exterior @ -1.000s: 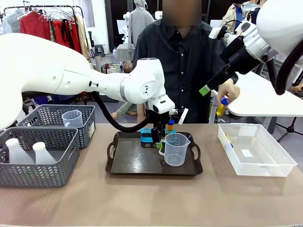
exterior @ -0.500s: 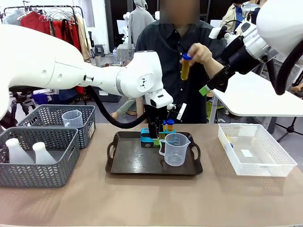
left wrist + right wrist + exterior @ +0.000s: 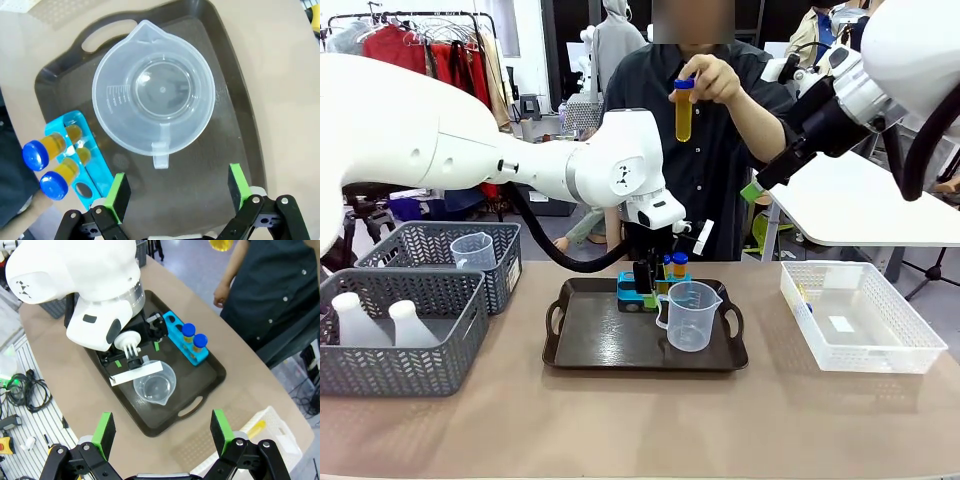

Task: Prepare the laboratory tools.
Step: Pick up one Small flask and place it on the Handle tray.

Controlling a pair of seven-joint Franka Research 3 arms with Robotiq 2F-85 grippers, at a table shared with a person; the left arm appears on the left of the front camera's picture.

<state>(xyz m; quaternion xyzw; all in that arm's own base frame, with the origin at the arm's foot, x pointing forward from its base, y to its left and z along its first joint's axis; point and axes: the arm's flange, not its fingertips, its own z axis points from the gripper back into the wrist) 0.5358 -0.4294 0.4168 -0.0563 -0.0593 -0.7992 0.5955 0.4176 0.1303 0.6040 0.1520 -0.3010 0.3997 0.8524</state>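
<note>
A clear measuring beaker (image 3: 692,316) stands on the dark tray (image 3: 582,352), and from above it (image 3: 155,105) lies just beyond my left gripper's tips. My left gripper (image 3: 649,276) (image 3: 178,187) hangs open over the tray, holding nothing. Beside it, the blue rack (image 3: 89,161) carries two blue-capped tubes (image 3: 675,265) (image 3: 44,151) of amber liquid. The person's hand holds a further tube (image 3: 683,110) upright at chest height. My right gripper (image 3: 757,188) (image 3: 162,431) is open and raised high to the right, above the table. Two white flasks (image 3: 382,322) sit in the near grey basket.
Two grey mesh baskets (image 3: 440,365) stand at the left; the rear one holds a second beaker (image 3: 472,250). A clear white bin (image 3: 865,350) at the right holds a yellow tube (image 3: 255,430). The person stands right behind the tray.
The person's hand has carried a tube from over the bin up to chest height. My left gripper has finished opening beside the rack and shifted slightly. The right arm has stayed still.
</note>
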